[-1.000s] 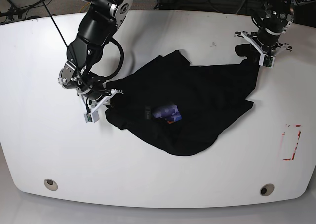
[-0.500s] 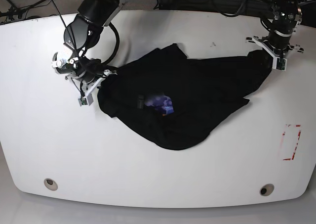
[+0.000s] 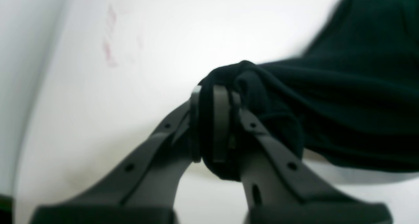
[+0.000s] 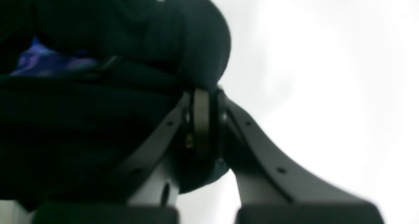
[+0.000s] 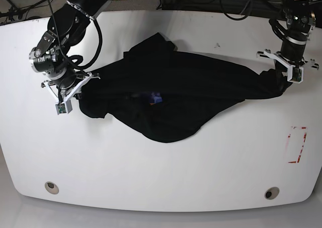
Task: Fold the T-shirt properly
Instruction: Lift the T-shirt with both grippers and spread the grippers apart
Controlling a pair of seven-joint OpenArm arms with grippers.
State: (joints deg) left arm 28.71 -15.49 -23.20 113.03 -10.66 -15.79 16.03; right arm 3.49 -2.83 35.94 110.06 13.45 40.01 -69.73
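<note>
Clamped between the jaws of the right gripper (image 4: 204, 126) is a bunched edge of the large black short-sleeved cloth T-shirt (image 5: 186, 94), a rounded wad of fabric bulging just above the dark fingers in the right wrist view. A sliver of purple-blue print (image 4: 42, 60) is seen among the folds beside that grip. The left gripper (image 3: 216, 126) is likewise closed tight on a rolled black hem, with cloth wrapped around and between its fingers.

From each gripper the garment runs inward toward the other. In the base view the right gripper (image 5: 68, 94) is placed at that view's left end of the shirt and the left gripper (image 5: 292, 69) at the far right end, so the cloth is stretched between them across the white tabletop (image 5: 161, 177). Its long axis is laid from one grip to the other, rising slightly toward the left gripper's side. The middle sags into a loose lobe toward the near edge, and a peak of fabric is pushed up toward the far edge. Only a speck of the print (image 5: 156, 98) is exposed near the centre.

Neither arm is nearer; both ends are already held. The right arm is bent sharply down from the back of the table, while the left arm descends almost vertically. Spreading is judged to be under way, with folding not yet begun. A red outlined mark (image 5: 297, 145) is seen well apart from the shirt.
</note>
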